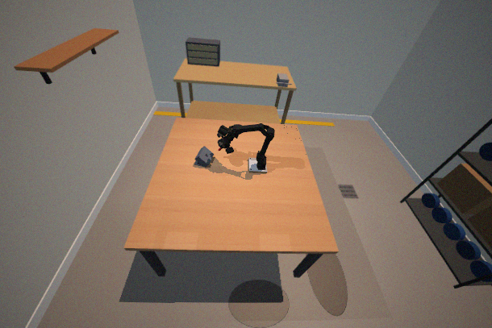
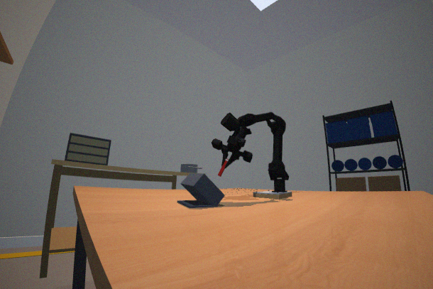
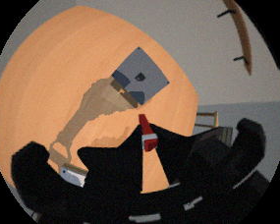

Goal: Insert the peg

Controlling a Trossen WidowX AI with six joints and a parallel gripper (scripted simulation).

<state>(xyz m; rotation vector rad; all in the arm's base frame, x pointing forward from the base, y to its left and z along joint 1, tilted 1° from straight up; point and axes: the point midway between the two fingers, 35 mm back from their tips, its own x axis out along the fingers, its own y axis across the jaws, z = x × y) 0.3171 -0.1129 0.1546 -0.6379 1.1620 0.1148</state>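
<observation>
A red peg with a white band is tilted in the air, its lower end pointing down towards the sloped grey panel. The panel stands on the wooden table and has one small dark hole in its face. My gripper is shut on the peg's upper part and holds it a little above and to the right of the panel in the exterior view. The peg's tip stands clear of the panel.
The arm's base sits on a light plate on the table, right of the panel. A side table with a drawer box stands behind. A rack with blue items stands at the right.
</observation>
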